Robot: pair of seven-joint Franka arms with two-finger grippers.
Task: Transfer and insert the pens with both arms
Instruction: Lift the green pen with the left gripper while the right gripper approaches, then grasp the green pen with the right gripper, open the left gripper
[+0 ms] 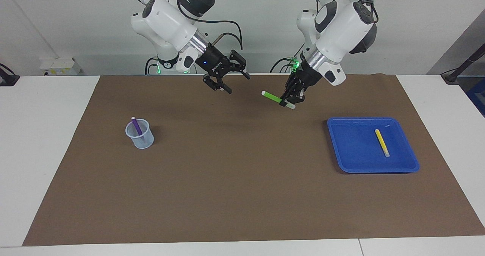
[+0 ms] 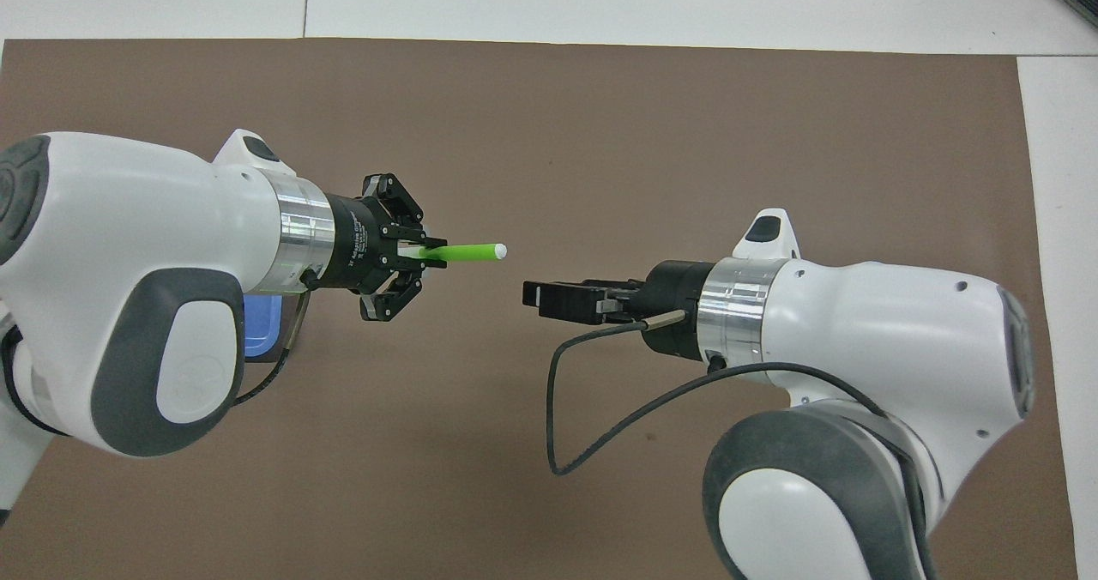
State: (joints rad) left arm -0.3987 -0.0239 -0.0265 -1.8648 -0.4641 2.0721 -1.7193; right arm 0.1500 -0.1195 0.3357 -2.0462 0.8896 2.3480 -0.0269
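Presently: left gripper [image 1: 290, 100], raised over the brown mat [image 1: 242, 195], clamped on the green pen [image 1: 273, 97] near its pale cap end, the pen's free end pointing at the right gripper [image 1: 237, 82], which hangs in the air with jaws apart, holding nothing, a gap between them. Purple pen [image 1: 136, 127] stands tilted in the clear cup [image 1: 140, 135] toward the right arm's end. Yellow pen [image 1: 382, 142] lies in the blue tray [image 1: 348, 161] toward the left arm's end.

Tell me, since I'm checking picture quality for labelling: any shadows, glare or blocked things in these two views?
Facing view: even light, a soft dark shadow on the brown mat under the arms, no glare. Overhead view: the left arm hides most of the blue tray; the green pen is sharp.
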